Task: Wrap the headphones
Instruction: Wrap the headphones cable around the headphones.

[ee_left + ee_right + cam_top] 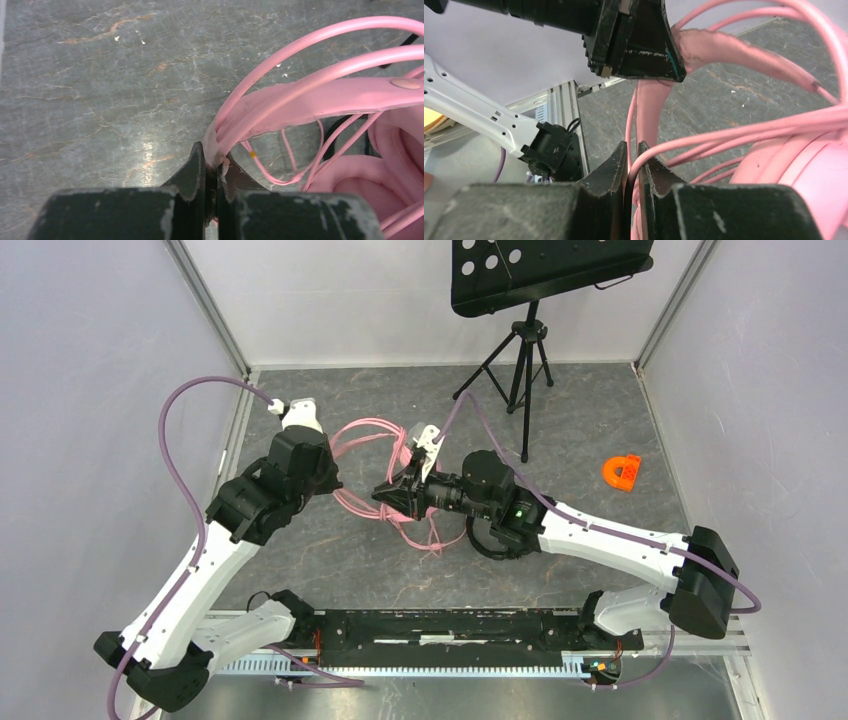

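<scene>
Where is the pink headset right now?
Top view, mid-table, left of the tripod: the pink headset is between both arms, left hand clamped on its headband, right hand pinching its pink cable.

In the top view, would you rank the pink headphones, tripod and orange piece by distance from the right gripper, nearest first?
1. Pink headphones, cable held in the right gripper.
2. Tripod, behind it to the right.
3. Orange piece, far right.
</scene>
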